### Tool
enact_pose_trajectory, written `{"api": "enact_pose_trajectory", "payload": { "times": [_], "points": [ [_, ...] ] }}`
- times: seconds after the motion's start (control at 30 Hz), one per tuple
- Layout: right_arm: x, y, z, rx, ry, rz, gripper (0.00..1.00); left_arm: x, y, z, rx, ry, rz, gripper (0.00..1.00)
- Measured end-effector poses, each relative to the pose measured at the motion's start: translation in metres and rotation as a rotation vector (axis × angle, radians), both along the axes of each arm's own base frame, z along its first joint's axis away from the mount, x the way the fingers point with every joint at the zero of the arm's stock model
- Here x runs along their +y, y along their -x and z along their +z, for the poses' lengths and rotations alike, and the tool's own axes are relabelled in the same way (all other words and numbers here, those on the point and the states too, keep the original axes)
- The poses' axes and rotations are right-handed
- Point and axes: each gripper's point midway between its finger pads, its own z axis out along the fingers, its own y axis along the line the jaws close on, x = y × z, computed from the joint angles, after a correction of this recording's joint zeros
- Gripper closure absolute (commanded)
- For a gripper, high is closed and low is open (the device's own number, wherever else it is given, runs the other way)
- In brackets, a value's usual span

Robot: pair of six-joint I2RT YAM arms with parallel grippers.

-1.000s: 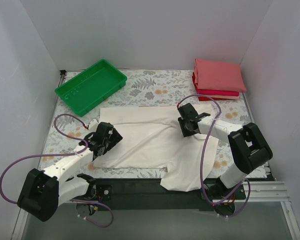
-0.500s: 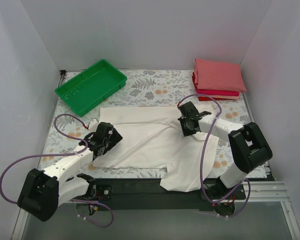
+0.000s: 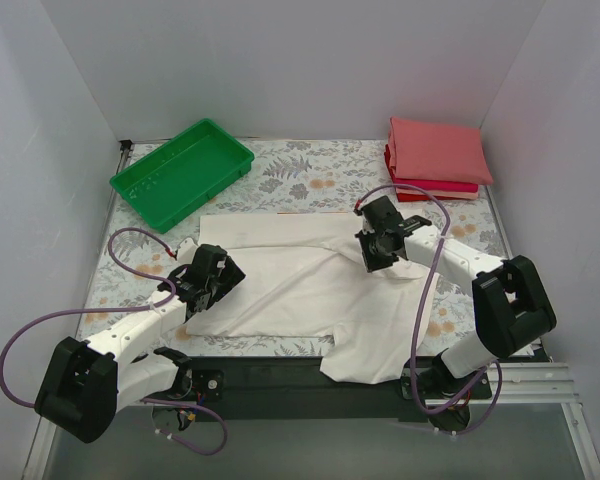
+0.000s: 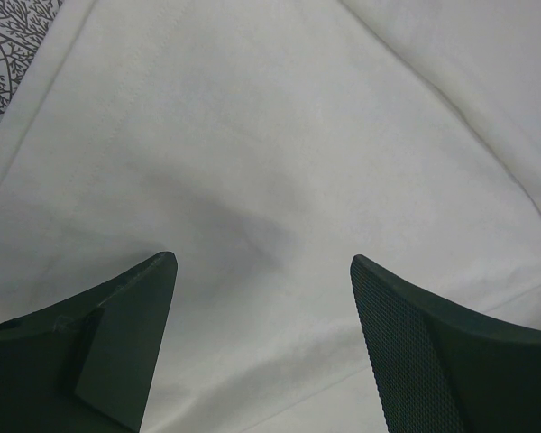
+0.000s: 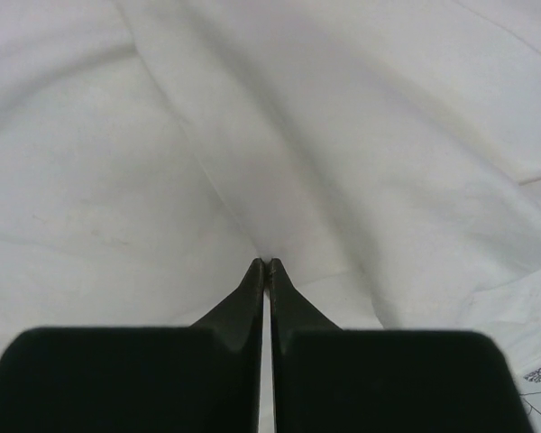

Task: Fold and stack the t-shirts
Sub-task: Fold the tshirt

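Observation:
A white t-shirt (image 3: 300, 285) lies spread on the table, plain side up, one part hanging over the near edge. My left gripper (image 3: 212, 278) is open just above its left part, with cloth (image 4: 270, 162) filling the left wrist view between the jaws. My right gripper (image 3: 378, 250) is shut on a pinched ridge of the white shirt (image 5: 279, 180) near its right side. A stack of folded salmon-pink and red t-shirts (image 3: 436, 158) sits at the back right.
A green plastic tray (image 3: 182, 172) stands at the back left on the floral table cover (image 3: 310, 165). White walls close in the left, back and right. Purple cables loop beside both arms.
My right gripper has shifted slightly up, having closed on a pinch of the white shirt. The left arm has not moved.

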Motion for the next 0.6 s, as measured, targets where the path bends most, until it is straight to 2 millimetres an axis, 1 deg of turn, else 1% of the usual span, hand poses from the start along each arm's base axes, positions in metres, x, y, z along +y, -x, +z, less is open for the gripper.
{"api": "enact_pose_trajectory", "payload": {
  "times": [0.23, 0.47, 0.5, 0.57, 0.6],
  "points": [
    [0.024, 0.007, 0.02, 0.056, -0.111, 0.06, 0.99, 0.0, 0.0, 0.0, 0.001, -0.001, 0.0, 0.23],
    [0.038, 0.023, 0.031, 0.135, -0.185, 0.105, 0.99, 0.001, 0.001, -0.001, 0.005, -0.003, 0.0, 0.23],
    [0.04, 0.024, 0.031, 0.145, -0.192, 0.11, 0.94, 0.001, 0.001, -0.001, 0.005, -0.003, 0.0, 0.23],
    [0.043, 0.026, 0.03, 0.163, -0.201, 0.117, 0.9, 0.001, 0.001, -0.001, 0.006, -0.003, 0.0, 0.23],
    [0.045, 0.026, 0.029, 0.172, -0.201, 0.119, 0.79, 0.001, 0.001, -0.001, 0.005, -0.003, 0.0, 0.23]
  ]
}}
